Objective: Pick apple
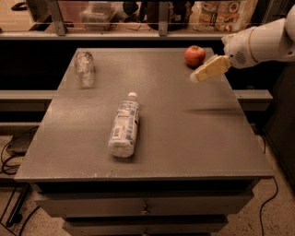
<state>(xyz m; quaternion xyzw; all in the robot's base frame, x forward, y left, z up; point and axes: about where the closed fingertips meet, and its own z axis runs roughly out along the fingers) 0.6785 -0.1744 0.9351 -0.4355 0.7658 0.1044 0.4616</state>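
The apple (195,55) is small, round and red, and rests on the grey table top (175,124) near its far right corner. My gripper (194,78) comes in from the right on a white arm. Its cream-coloured fingers (209,68) point left and slightly down, hovering above the table just right of and in front of the apple. It does not touch the apple and holds nothing.
A labelled plastic bottle (124,130) lies on its side in the middle of the table. A clear crumpled bottle (85,68) lies at the far left. A shelf with bags and containers (221,14) runs behind the table. Drawers sit below the front edge.
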